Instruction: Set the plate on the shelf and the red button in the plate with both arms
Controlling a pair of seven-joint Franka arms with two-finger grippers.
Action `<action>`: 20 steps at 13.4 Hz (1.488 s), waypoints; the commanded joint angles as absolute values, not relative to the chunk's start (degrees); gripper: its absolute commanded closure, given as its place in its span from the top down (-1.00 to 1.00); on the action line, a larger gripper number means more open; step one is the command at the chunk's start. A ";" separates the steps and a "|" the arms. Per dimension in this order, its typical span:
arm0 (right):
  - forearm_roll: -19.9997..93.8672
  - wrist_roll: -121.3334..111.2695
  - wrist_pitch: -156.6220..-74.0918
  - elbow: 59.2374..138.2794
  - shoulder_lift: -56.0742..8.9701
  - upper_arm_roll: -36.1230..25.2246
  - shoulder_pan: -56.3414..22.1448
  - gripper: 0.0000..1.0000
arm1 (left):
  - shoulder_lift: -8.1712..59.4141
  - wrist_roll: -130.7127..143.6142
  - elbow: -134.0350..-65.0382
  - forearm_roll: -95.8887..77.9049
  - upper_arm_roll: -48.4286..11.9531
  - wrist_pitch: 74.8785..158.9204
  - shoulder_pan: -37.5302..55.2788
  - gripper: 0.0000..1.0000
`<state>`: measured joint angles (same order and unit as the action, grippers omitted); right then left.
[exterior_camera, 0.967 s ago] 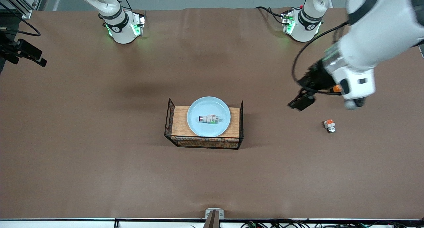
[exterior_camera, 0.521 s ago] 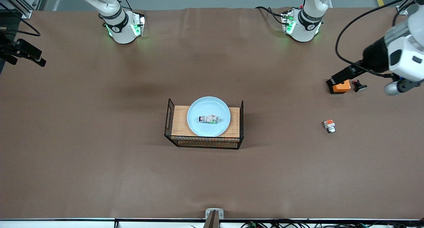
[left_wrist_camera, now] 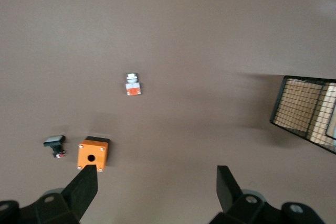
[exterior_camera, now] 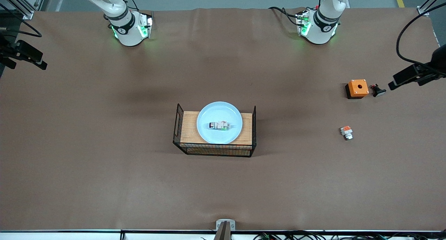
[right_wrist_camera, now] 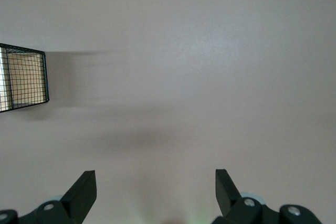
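Left arm has swung out toward its own end of the desk, uncovering the orange box (exterior_camera: 357, 88). Left tool (left_wrist_camera: 157, 187) wide, empty; right tool (right_wrist_camera: 156, 190) wide, empty, waiting high. Plate (exterior_camera: 219, 109) on the rack (exterior_camera: 190, 128), red button (exterior_camera: 219, 125) in it. Plate likely stiff, slick: take by rim. Button light, tiny: pinch its body.

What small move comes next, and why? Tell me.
Probably just park both arms: the red button lies in the plate on the rack, the open left claw hangs empty near the orange box, and the open right claw is empty over bare table.
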<state>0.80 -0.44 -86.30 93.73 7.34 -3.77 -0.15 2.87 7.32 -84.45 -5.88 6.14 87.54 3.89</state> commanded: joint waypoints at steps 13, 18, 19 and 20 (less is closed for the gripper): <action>0.18 -2.46 -86.49 95.19 8.79 -3.87 -0.53 1.00 | 1.50 1.41 -87.01 -2.64 -2.10 91.14 -3.69 0.99; 0.09 -2.46 -86.48 95.19 8.79 -3.87 -0.44 1.00 | 0.18 1.67 -86.75 -2.64 -2.55 90.97 -3.60 1.00; 0.17 -2.46 -86.48 95.19 8.79 -3.87 -0.44 1.00 | -0.26 2.02 -86.75 -2.64 -2.98 90.71 -3.60 1.00; 0.09 -2.46 -86.48 95.19 8.79 -3.87 -0.44 1.00 | -1.13 2.37 -86.92 -2.55 -3.51 90.53 -3.60 1.00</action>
<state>0.80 -1.80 -86.27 93.85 7.34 -3.72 -0.16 1.54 2.32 -85.58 -3.70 -1.95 90.51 -2.84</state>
